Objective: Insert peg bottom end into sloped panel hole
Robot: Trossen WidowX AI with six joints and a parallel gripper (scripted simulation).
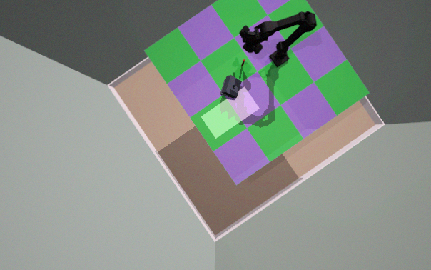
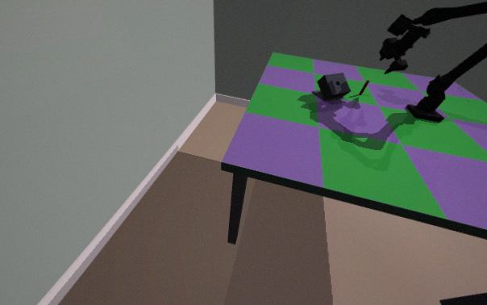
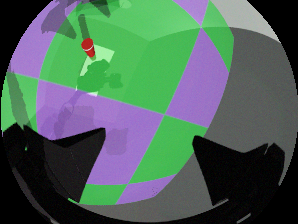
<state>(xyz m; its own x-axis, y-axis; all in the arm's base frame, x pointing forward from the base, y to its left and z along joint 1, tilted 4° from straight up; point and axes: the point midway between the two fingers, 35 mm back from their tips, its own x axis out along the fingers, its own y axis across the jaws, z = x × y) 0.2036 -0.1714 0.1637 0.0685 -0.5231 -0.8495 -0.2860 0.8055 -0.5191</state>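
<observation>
Peg [image 1: 242, 66] [image 2: 364, 87] [image 3: 88, 47] stood on table [image 1: 236, 157] [image 2: 278, 141] [image 3: 135, 95], near panel [image 1: 230, 86] [image 2: 335, 85], hole face toward robot. Jaws [image 1: 252, 40] [image 2: 393, 60] were spread, holding nothing, above and well apart from peg. Best approach: centre peg between jaws, match its lean, descend slowly, grip upper part, leaving bottom end free.

Dim w/ grainy dark areas, bright patch, wrist cam fisheye

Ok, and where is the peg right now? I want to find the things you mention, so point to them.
The peg [image 1: 242, 68] [image 2: 364, 87] [image 3: 87, 46] stands on a green square, just right of the dark sloped block [image 1: 230, 87] [image 2: 334, 86] in the exterior view, and appears upper left in the wrist view.
</observation>
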